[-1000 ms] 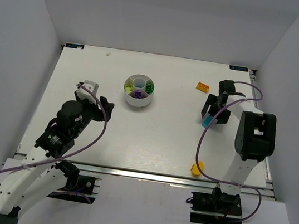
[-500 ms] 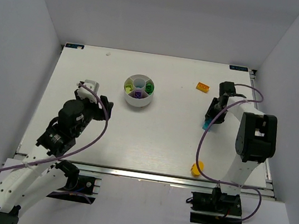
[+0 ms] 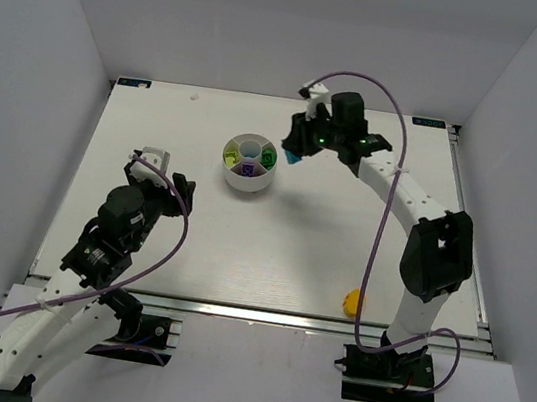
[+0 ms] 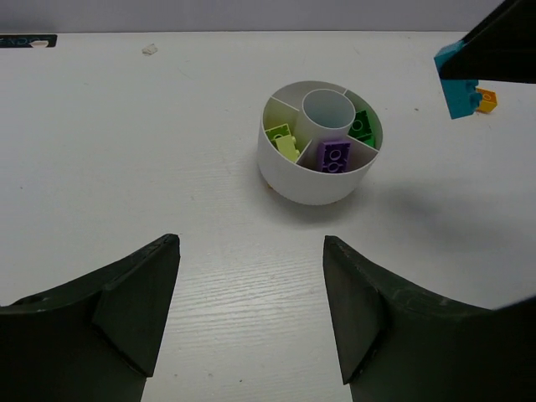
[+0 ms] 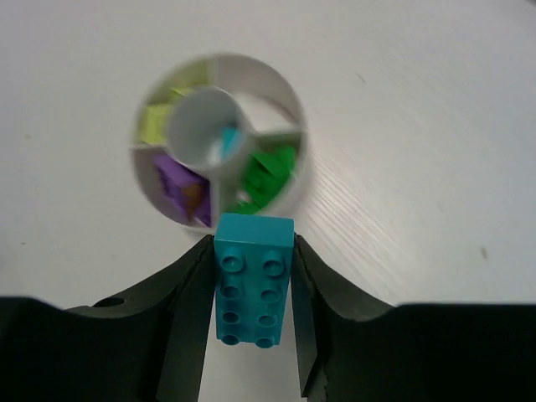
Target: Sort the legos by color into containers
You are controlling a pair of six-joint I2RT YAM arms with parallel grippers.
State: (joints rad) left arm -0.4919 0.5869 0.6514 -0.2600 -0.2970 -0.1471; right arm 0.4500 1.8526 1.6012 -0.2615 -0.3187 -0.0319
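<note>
The white table is giving broad bare room around the round divided dish, which is sitting toward the far middle. The right gripper is hovering just beside the dish's right rim, its jaws clamping a cyan brick by its long sides. The brick is probably going to the central well, where cyan is showing. The left gripper is hanging well back, jaws wide and empty. A yellow brick is lying near the front edge.
</note>
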